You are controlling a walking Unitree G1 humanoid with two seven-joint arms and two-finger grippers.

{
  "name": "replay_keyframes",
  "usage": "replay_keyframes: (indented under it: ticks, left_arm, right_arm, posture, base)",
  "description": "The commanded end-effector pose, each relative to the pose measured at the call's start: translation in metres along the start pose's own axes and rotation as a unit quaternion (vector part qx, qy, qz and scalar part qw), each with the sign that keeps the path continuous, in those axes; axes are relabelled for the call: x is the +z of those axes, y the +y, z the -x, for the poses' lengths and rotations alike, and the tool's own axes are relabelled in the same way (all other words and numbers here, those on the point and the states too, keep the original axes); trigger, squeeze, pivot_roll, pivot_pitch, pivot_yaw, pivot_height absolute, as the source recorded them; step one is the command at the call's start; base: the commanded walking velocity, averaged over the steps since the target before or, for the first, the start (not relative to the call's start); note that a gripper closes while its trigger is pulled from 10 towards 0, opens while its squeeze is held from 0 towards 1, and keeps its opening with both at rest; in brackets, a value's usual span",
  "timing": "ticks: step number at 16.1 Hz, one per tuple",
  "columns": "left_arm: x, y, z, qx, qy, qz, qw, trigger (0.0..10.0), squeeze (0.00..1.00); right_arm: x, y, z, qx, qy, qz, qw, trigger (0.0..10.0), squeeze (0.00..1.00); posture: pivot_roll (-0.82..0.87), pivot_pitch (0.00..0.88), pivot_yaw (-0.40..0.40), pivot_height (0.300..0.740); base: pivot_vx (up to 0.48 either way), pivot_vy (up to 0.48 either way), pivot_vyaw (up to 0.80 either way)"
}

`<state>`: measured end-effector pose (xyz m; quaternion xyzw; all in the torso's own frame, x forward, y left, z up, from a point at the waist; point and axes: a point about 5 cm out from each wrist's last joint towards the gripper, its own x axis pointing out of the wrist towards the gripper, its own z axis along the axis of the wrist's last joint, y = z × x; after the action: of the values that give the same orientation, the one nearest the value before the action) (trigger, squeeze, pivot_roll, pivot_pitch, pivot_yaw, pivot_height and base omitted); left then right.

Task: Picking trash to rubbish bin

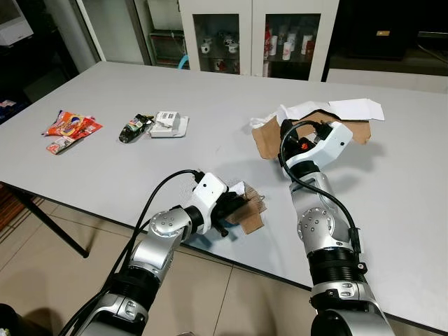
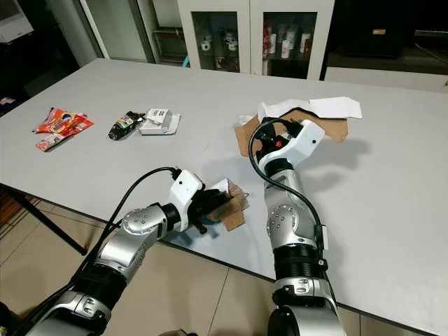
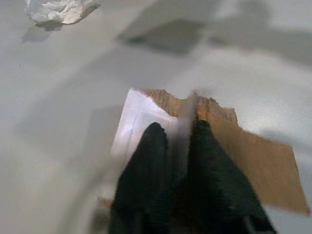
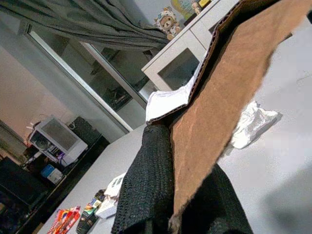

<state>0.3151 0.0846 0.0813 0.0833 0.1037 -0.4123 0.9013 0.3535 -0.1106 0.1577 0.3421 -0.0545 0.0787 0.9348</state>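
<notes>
L hand [image 3: 178,146] pinching cardboard scrap [image 1: 248,212], R hand [image 4: 187,195] clamping big cardboard [image 4: 229,92]

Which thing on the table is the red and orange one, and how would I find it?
Look at the big grey table and go to its far left side. The crinkly red and orange snack wrapper lies there, left of the dark crushed bottle and white box. Nothing else there is so brightly coloured.
</notes>
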Motion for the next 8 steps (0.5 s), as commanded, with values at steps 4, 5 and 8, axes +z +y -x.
replay_keyframes:
  ticks: [4,5,8]
  left_arm:
    - [0.0012,0.0008,0.0008,0.001,-0.003,0.000,1.000,0.0,0.00]
    - [0.0010,-0.0002,0.0005,0.000,-0.004,0.000,1.000,0.0,0.00]
    - [0.0031,0.0070,-0.0005,0.043,0.000,-0.011,0.999,4.9,0.00]
  right_arm:
    - [-0.0009,0.0083,-0.0044,0.014,0.007,-0.003,1.000,10.0,0.00]
    - [-0.0012,0.0083,-0.0042,0.014,0.007,-0.003,1.000,10.0,0.00]
    - [-0.0013,0.0083,-0.0042,0.014,0.007,-0.003,1.000,10.0,0.00]
  posture:
    - [0.03,0.000,0.089,0.740]
    - [0.03,0.000,0.089,0.740]
    - [0.03,0.000,0.089,0.740]
  base:
    - [0.000,0.000,0.00]
    - [0.000,0.000,0.00]
    - [0.000,0.000,0.00]
